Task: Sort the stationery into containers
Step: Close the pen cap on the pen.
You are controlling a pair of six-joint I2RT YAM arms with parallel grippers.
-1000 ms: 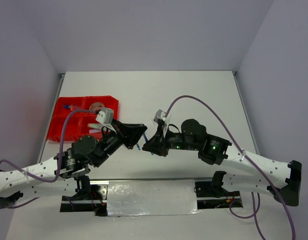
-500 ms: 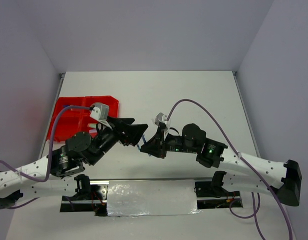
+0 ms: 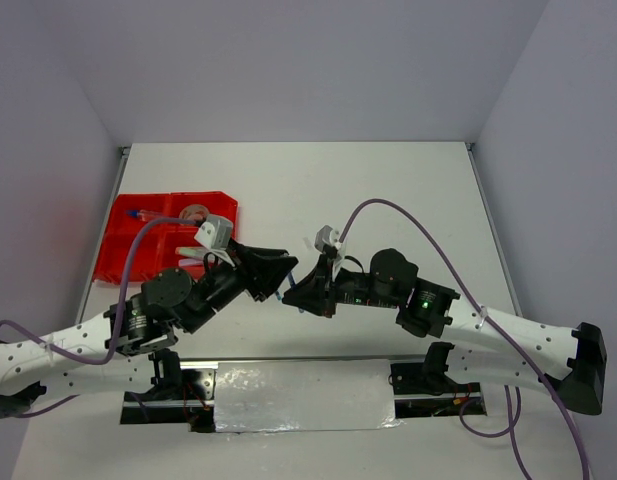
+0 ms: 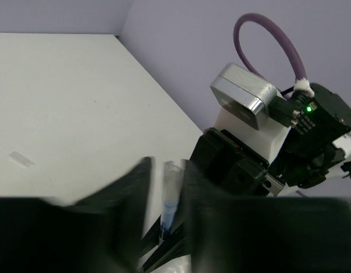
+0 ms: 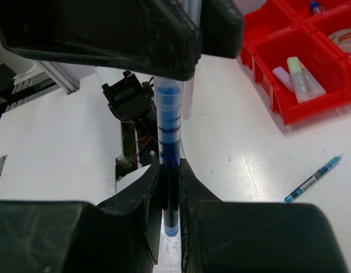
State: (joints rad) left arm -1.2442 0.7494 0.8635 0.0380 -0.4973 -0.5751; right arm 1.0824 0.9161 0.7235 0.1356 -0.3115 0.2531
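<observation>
Your left arm [image 3: 178, 300] has swung its wrist rightward since a moment ago. Over the middle of the worktop [image 3: 388, 190], a thin blue pen [image 5: 168, 165] is clamped in the right gripper [image 5: 168, 187]. Its top is hidden in the left gripper [image 4: 166, 170], whose blurred fingers flank it; you can't tell grip from gap. A second blue pen [image 5: 312, 179] lies loose on the worktop. The red tray [image 3: 118, 245] holds three markers [image 5: 305, 77] and one tape roll [image 3: 195, 212].

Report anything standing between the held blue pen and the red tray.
Nothing loose does. The blue pen, clamped in the right gripper, has its other end between the fingers of the left gripper; only that arm lies toward the red tray.
</observation>
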